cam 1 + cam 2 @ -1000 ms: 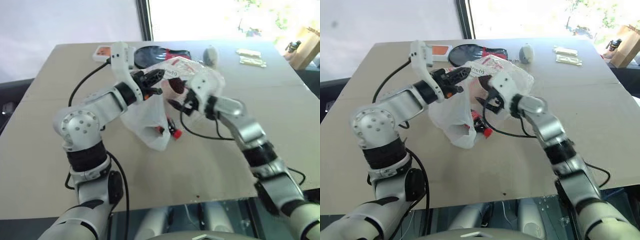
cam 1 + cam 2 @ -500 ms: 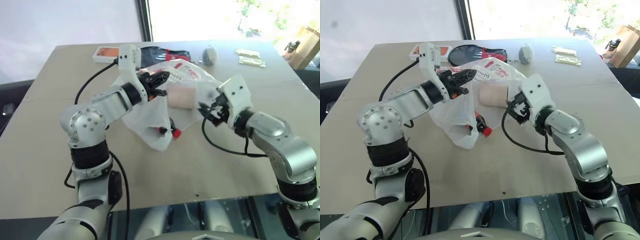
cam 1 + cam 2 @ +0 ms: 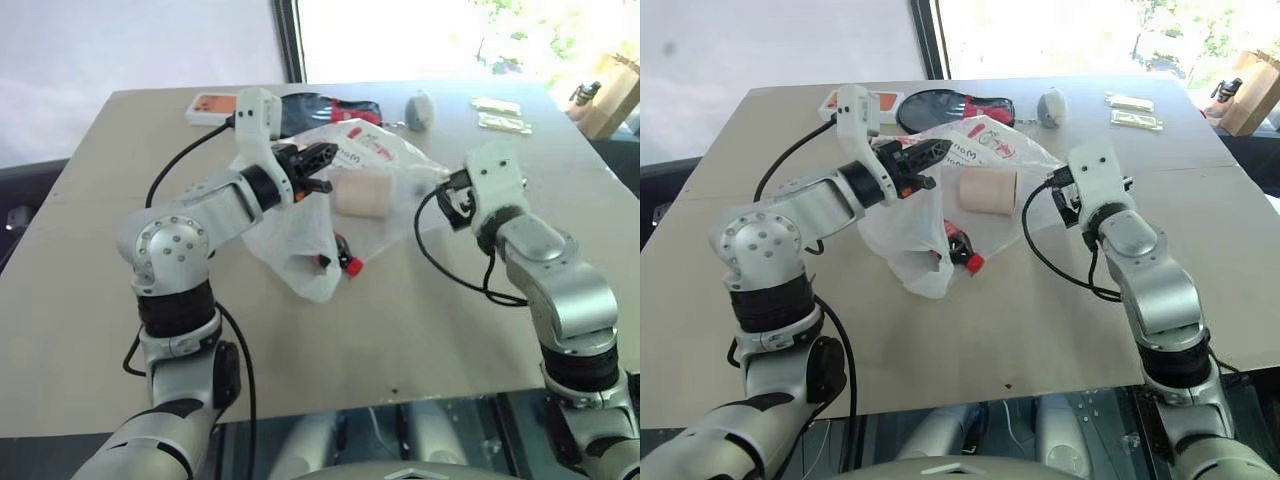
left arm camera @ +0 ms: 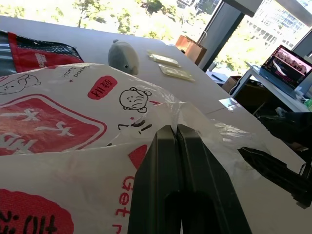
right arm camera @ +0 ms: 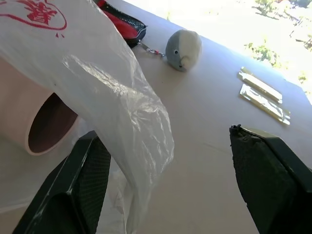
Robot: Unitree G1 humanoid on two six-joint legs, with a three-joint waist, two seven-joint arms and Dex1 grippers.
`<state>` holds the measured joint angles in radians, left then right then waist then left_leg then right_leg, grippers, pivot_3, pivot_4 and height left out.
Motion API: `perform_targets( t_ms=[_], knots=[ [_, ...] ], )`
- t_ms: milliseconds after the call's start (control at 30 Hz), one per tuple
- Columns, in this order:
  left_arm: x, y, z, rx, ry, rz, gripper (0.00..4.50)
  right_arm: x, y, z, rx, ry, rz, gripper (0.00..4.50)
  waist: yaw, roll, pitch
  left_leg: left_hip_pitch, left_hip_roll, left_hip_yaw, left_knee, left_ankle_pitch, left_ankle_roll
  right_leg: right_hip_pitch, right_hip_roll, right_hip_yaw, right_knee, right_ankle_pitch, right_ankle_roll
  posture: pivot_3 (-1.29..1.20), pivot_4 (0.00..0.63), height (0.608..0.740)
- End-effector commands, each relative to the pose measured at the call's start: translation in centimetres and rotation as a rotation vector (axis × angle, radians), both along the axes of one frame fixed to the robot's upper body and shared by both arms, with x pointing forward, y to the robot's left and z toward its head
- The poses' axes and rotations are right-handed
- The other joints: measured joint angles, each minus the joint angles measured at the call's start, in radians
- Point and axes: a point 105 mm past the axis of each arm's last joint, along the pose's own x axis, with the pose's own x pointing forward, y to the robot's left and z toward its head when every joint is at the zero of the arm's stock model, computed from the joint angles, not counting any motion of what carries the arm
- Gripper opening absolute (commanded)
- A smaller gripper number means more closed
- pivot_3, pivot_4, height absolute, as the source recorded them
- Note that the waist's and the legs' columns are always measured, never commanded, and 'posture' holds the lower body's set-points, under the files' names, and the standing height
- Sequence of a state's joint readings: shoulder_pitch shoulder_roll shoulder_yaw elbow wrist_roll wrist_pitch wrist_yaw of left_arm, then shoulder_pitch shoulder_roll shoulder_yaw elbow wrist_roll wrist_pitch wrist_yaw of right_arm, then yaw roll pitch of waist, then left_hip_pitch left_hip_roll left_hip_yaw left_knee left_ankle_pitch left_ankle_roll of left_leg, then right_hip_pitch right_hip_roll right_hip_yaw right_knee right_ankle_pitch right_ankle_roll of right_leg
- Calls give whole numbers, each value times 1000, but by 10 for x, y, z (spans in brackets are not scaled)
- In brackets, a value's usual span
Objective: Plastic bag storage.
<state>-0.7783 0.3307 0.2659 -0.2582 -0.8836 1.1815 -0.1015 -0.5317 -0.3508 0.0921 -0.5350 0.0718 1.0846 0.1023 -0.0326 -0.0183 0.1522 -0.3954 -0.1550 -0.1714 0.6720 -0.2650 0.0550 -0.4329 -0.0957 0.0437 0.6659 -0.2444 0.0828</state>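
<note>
On the left of the table (image 3: pixel 90 300), the left gripper (image 3: pixel 322 168) is pinched tight on a fold of the plastic bag (image 3: pixel 300 235), lifting that edge while the rest sags to the tabletop. That thin, slick film is held by a small pinch only; any tug from the other side could pull it free and collapse the mouth. At centre, a paper cup (image 3: pixel 360 193) lies on its side in the bag's raised opening, and a small red-capped item (image 3: pixel 348 266) lies low in the bag; both could roll or spill out if the bag tilts or drops. To the right, the right gripper (image 5: pixel 168 187) stands wide apart and holds nothing, with a loose flap of the bag hanging between its fingers. Closing there risks catching only a wisp, or snagging and tearing the film. Judged risk: moderate.
</note>
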Motion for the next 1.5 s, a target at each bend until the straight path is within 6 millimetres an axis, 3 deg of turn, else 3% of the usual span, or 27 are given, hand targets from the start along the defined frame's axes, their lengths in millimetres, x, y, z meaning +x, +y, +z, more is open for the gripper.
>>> perform_targets(
  t_ms=[33,67,267,333,367,433,533,633,700,767,867,1000,1267,1400,1500],
  knots=[
    [-6,-1,15,1,-70,-1,0,4,3,4,95,-12,22,3291,-2,0,0,0,0,0,0,0,0,0,0,0,0,0,0,0,150,740],
    [-6,0,15,3,-71,0,0,5,3,2,99,-7,27,3040,-2,0,0,0,0,0,0,0,0,0,0,0,0,0,0,0,150,740],
    [-12,5,16,51,-109,-16,0,6,-2,3,135,1,38,180,-3,0,0,0,0,0,0,0,0,0,0,0,0,0,0,0,150,740],
    [-31,0,16,67,-166,-143,0,5,-3,2,138,8,46,73,-7,1,0,0,0,0,0,0,0,0,0,0,0,0,0,0,150,740],
    [-44,1,21,17,-195,-216,410,4,-4,2,142,13,52,0,-8,1,0,0,0,1,-1,0,0,0,0,0,0,0,0,0,150,740],
    [-67,7,25,-25,-216,-324,798,2,-6,3,145,19,63,0,-9,1,0,0,0,1,-2,0,0,-1,0,1,-1,0,0,0,150,740],
    [-98,24,19,-34,-187,-401,2208,0,-9,4,148,25,83,0,-12,2,0,0,1,0,-2,0,0,-1,1,1,-1,0,0,0,150,740],
    [-136,40,-9,124,-81,-452,3638,-4,-8,5,152,42,122,0,-11,4,0,2,1,1,-4,0,0,-2,3,5,-1,0,0,0,150,740],
    [-150,47,-20,177,-27,-463,4446,-5,-6,5,159,50,136,0,-6,5,1,3,1,1,-5,0,0,-1,6,5,-1,0,0,0,150,740],
    [-167,54,-39,213,61,-481,4446,-7,-4,4,163,61,153,0,2,6,1,5,1,1,-5,0,0,0,6,5,-2,0,-1,0,150,740],
    [-175,60,-62,269,120,-445,4446,-8,-1,3,170,69,168,0,18,8,2,11,1,3,-8,0,0,5,6,7,-3,0,-1,0,150,740],
    [-157,60,-98,382,137,-302,4446,-9,9,1,184,76,196,0,33,9,2,14,2,4,-12,0,0,6,5,8,-4,0,-2,0,150,740],
    [-121,26,-130,365,115,-326,4446,-12,14,2,204,68,204,0,36,10,1,14,1,8,-19,0,0,4,2,11,-6,1,-2,0,150,740],
    [-112,13,-136,303,135,-379,3133,-13,16,3,199,66,207,0,27,9,1,13,2,8,-19,0,0,2,2,12,-5,1,-2,0,150,740],
    [-111,6,-122,141,107,-419,1831,-14,18,5,211,63,220,0,19,9,1,13,2,9,-19,0,0,2,3,13,-5,1,-2,0,150,740]
  ],
)
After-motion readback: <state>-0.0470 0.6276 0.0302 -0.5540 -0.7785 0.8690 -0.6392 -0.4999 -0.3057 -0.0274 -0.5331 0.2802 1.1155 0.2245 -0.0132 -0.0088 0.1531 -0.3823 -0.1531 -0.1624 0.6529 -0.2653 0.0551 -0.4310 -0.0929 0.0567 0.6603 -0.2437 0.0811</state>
